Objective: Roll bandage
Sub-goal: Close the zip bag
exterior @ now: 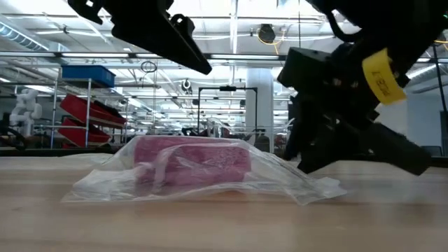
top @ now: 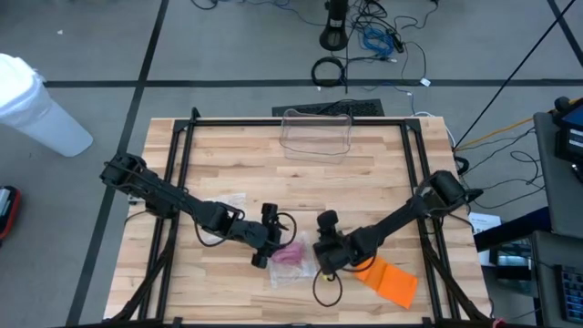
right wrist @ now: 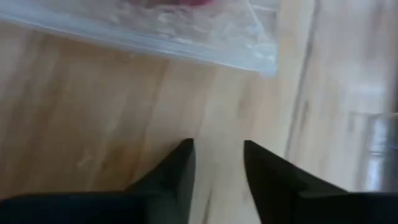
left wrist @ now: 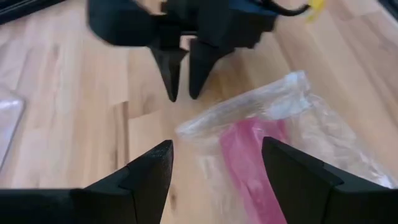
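A pink rolled bandage (exterior: 192,162) lies inside a crumpled clear plastic bag (top: 293,260) flat on the wooden table, near its front middle. My left gripper (left wrist: 214,168) hovers open over the bag's left end, with the pink roll (left wrist: 245,158) ahead of its fingers. My right gripper (right wrist: 217,163) stands open just off the bag's right edge (right wrist: 252,53), fingers slanting down toward the table with nothing between them. In the left wrist view the right gripper (left wrist: 181,78) points back at mine, its tips a little apart.
An orange sheet (top: 389,281) lies at the front right beside the right arm. A clear plastic box (top: 317,135) stands at the table's far edge. Another clear wrapper (top: 228,202) lies under the left arm. Bare wood stretches across the middle.
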`<act>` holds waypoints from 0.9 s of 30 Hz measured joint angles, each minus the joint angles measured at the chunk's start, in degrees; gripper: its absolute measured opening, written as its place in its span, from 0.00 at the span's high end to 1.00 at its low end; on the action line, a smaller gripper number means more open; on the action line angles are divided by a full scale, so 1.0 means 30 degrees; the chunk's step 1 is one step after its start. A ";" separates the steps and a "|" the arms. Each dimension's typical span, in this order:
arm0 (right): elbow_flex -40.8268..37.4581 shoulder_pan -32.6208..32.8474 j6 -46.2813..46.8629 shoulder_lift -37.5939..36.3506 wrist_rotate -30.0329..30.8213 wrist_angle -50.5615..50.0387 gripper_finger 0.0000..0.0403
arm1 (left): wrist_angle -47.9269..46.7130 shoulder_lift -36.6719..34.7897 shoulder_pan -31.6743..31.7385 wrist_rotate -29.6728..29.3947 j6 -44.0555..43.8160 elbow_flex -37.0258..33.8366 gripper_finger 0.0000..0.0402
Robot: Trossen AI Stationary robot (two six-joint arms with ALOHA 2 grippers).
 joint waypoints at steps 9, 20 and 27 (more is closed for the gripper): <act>0.0012 0.0748 -0.2844 0.0451 0.1893 0.2473 0.47 | -0.4017 0.0000 -0.0371 -0.0081 -0.3210 -0.0004 0.37; 0.0251 0.0882 -0.4479 0.0454 0.1563 0.6075 0.48 | -0.4508 0.0970 -0.1090 -0.0404 -0.5880 -0.0772 0.37; 0.0251 0.1091 -0.4627 0.0454 0.0621 0.6894 0.48 | -0.3964 0.2061 -0.0581 -0.1678 -0.5355 -0.0772 0.37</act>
